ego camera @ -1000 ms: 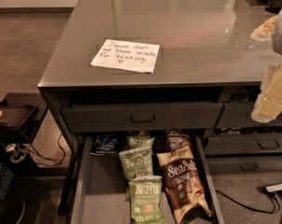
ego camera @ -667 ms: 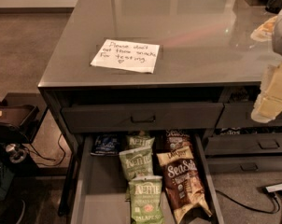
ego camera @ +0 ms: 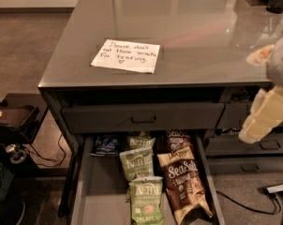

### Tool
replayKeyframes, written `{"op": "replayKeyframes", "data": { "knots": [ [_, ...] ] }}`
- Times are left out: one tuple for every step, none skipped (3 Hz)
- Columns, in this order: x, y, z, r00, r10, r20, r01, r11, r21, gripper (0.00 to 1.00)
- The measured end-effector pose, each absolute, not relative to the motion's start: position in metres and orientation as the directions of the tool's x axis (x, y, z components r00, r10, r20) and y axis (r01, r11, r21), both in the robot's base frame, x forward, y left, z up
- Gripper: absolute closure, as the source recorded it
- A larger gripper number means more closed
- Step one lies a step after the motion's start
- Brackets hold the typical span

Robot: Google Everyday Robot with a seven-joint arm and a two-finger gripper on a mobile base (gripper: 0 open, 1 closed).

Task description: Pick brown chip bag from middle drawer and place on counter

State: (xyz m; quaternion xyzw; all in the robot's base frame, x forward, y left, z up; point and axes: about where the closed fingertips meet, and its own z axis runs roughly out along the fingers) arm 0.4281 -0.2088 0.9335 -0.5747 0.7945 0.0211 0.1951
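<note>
The brown chip bag (ego camera: 183,184) lies face-up in the pulled-out middle drawer (ego camera: 101,196), reachable from above. The gripper (ego camera: 265,116) hangs at three o'clock beside the table (ego camera: 202,41); it is released.

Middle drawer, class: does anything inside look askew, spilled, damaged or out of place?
Nothing is spilled or damaged. The front dark brown crinkly Sea Salt chip bag lies skewed, its lower end toward the right wall of the dark-grey metal drawer. The cream gripper hangs to the right, outside it.

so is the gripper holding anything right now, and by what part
Nothing: the gripper hangs at the right by the counter, apart from the brown chip bag lying in the middle drawer.
</note>
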Motion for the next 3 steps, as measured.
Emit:
{"op": "replayKeyframes", "data": {
  "knots": [
    [0.42, -0.198, 0.879, -0.303, -0.865, -0.401, -0.911, 0.386, -0.145, 0.0],
    [0.413, -0.188, 0.818, -0.343, -0.836, -0.429, -0.898, 0.425, -0.11, 0.0],
    [0.408, -0.173, 0.75, -0.382, -0.818, -0.43, -0.89, 0.452, -0.068, 0.0]
  ]
}}
